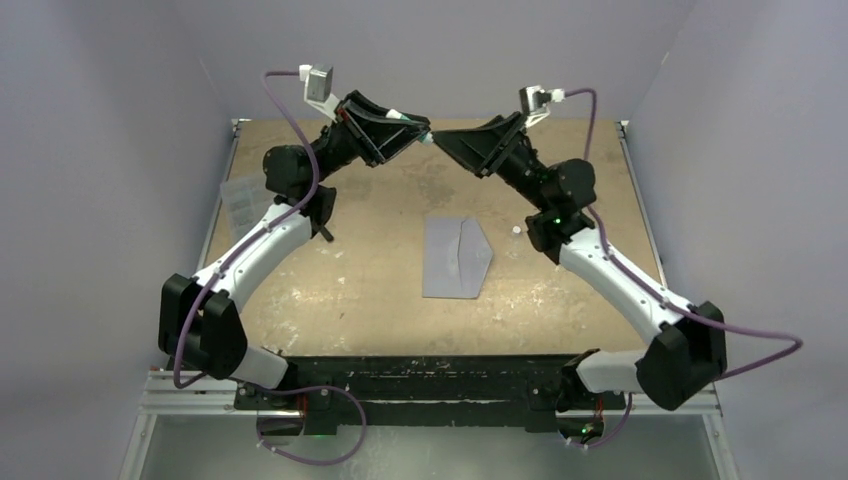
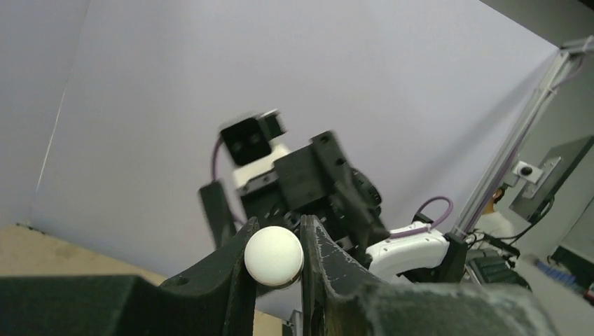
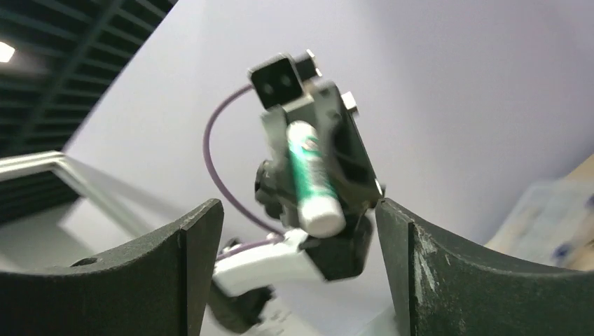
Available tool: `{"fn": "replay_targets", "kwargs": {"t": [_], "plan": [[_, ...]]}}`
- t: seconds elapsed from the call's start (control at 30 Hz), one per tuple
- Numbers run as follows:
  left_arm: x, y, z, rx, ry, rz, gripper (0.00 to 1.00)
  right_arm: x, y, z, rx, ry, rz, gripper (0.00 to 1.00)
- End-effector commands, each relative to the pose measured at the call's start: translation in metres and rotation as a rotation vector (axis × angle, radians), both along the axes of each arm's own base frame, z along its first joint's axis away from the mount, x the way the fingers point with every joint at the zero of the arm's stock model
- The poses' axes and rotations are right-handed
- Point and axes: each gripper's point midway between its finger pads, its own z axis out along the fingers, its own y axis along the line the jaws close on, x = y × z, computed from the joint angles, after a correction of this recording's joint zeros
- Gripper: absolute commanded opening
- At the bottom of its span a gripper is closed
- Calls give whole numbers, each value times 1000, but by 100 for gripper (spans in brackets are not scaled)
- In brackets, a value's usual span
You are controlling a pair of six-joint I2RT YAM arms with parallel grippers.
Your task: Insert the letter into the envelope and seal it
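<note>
Envelope (image 1: 455, 258) lies flat on table (image 1: 350, 290), near centre. Grey-blue paper, rectangular, triangular flap pointing toward the right side. Small white piece (image 1: 516, 230) sits on the board just right of it, not touching. Tabletop tan, scuffed, mottled with pale patches. Clear ribbed box (image 1: 243, 200) at the left edge.

Left arm (image 1: 260, 245) and right arm (image 1: 610, 270) are both raised and bent inward, tips nearly meeting high over the far side of the table. Purple cables (image 1: 290, 110) loop from the wrists.

Left gripper (image 2: 279, 234): black, rough-surfaced fingers clamped on a glue stick (image 3: 312, 182). Stick is a slim cylinder with a green-and-white label and a smooth, rounded white end. From the left wrist view that end shows as a white disc pinched between the fingers. Stick runs along the gripper's length, white end out toward the right arm.

Right gripper (image 3: 298, 210): curved dark fingers spread wide, nothing between them. It faces the stick's white end and stands off from it.
</note>
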Motion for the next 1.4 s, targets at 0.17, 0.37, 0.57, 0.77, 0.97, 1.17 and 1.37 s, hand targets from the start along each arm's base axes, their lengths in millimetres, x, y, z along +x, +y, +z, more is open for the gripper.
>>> {"fn": "replay_targets", "kwargs": {"t": [0.17, 0.37, 0.57, 0.77, 0.97, 1.17, 1.37], "plan": [[21, 7, -1, -31, 357, 32, 0, 23, -9, 27, -298, -363, -321, 79], [26, 5, -5, -45, 432, -4, 0, 31, -3, 15, -402, -409, -324, 71], [29, 4, -6, -55, 445, -11, 0, 31, 6, 3, -418, -400, -269, 47], [29, 3, -7, -43, 425, -6, 0, 27, 9, 5, -350, -345, -221, 17], [27, 9, 1, -53, 349, 3, 0, -2, 3, 10, -123, -169, -16, 0], [14, 15, 15, -107, 189, -5, 0, -17, -20, 17, 123, 20, 170, 0], [-9, 25, 32, -186, -18, -21, 0, -22, -42, 18, 371, 184, 328, 0]]}}
